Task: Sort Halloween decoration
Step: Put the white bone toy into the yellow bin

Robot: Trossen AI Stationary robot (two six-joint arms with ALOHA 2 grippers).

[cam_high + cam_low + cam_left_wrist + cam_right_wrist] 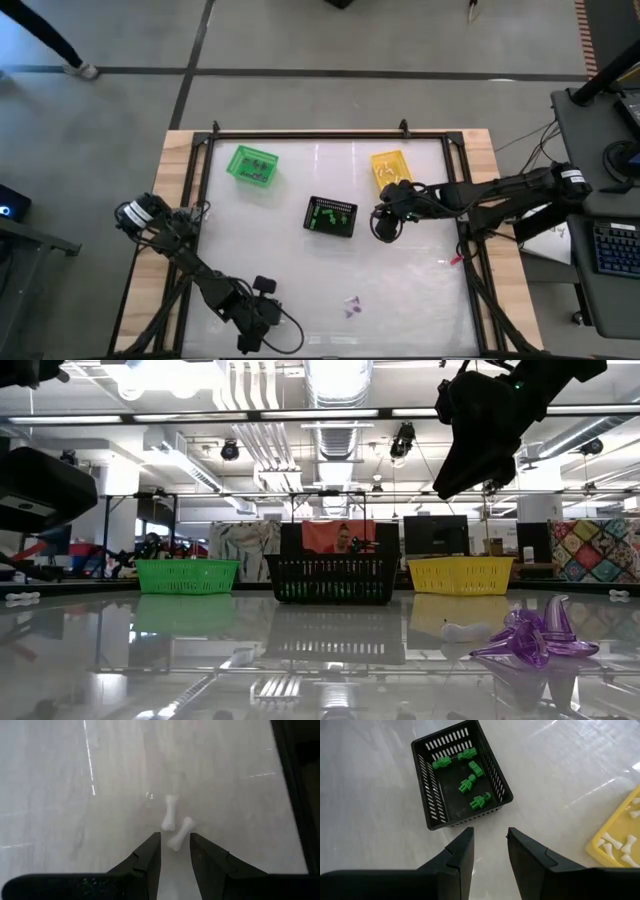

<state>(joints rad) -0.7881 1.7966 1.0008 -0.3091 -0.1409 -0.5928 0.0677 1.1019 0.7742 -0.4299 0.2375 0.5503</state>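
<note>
— Trinkets first: where do they lie?
— Two white bones [175, 827] rest on the bench [400, 280], touching each other, just ahead of the left claw [175, 851]. Purple pieces [351, 306] sit near the bench's front edge. Green figures [470, 782] lie inside the black basket [427, 790] at mid-bench, and more white bones [615, 847] lie in the yellow basket [600, 851].
— And the green basket [251, 165]?
— It stands toward the far left of the bench, with small dark bits in it that I cannot make out.
— The claws?
— The left one hangs low at the front, its fingers narrowly parted and holding nothing. The right claw [490, 851] hovers above the bench between the black and yellow baskets, narrowly parted too, and empty.
</note>
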